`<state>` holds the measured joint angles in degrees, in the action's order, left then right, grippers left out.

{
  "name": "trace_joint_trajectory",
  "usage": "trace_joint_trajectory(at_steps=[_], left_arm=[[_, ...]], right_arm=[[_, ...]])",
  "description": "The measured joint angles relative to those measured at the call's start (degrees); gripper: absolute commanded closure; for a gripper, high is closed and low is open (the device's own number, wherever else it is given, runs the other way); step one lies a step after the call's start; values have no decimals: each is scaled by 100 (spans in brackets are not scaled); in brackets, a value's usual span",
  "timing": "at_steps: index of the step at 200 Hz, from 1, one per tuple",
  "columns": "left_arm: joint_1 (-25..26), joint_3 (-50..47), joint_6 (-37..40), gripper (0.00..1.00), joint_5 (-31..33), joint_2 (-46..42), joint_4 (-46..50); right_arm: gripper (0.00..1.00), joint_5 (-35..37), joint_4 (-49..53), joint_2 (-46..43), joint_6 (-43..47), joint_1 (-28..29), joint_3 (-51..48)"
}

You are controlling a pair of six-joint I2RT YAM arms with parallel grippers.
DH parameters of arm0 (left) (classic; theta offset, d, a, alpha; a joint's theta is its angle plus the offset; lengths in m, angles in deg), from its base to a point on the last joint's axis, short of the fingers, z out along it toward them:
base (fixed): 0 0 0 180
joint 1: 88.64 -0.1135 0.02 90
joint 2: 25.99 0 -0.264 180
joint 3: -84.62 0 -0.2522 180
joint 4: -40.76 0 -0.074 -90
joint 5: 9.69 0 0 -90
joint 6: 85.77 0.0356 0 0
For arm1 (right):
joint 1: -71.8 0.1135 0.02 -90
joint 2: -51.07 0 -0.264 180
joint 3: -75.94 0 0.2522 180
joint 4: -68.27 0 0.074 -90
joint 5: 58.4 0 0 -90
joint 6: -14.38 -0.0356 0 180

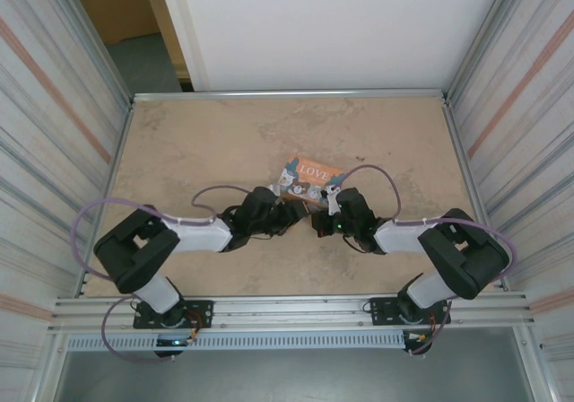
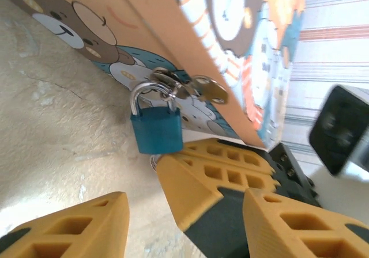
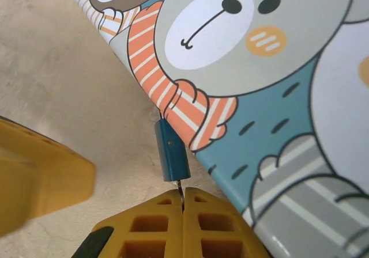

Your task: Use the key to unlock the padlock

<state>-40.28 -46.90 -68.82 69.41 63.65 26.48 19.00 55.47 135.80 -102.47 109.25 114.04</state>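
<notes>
The blue padlock [image 2: 157, 131] hangs by its silvery shackle from the metal hasp of the colourful box [image 2: 173, 45], just above the table. My right gripper [image 3: 183, 197] is shut on the thin silvery key [image 3: 181, 188]. The key's blade runs up into the padlock's [image 3: 172, 151] underside. In the left wrist view the right gripper's yellow fingers [image 2: 207, 177] sit pressed together right below the padlock. My left gripper [image 2: 184, 203] stands open, one finger on each side of them, holding nothing. From above, both grippers [image 1: 291, 206] [image 1: 327, 206] meet at the box's near edge.
The cartoon-animal "LOVE" box [image 1: 309, 178] lies on the beige table [image 1: 206, 142] just beyond the grippers. Striped, cloth-like walls [image 1: 54, 106] close in the left and right sides, and a white panel stands at the back.
</notes>
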Motion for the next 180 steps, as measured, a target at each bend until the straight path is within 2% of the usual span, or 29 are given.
trace_joint_trajectory(at_steps=[61,93,125,137,180], left_arm=[[-413,-1058,278,36,310,-1744,-55],[-455,-1475,271,34,450,-2286,-111],[-455,-1801,74,40,452,-2256,-612],[-455,-1897,-44,45,428,-2076,-881],[-452,-1943,-354,50,275,-1241,-1740]], right_arm=[[100,-131,798,-466,-584,-33,170],[100,-413,1040,-507,-1025,-103,256],[100,-739,1121,-433,-1532,-118,345],[100,-835,1121,-420,-1698,-116,354],[100,-892,1126,-420,-2026,-105,380]])
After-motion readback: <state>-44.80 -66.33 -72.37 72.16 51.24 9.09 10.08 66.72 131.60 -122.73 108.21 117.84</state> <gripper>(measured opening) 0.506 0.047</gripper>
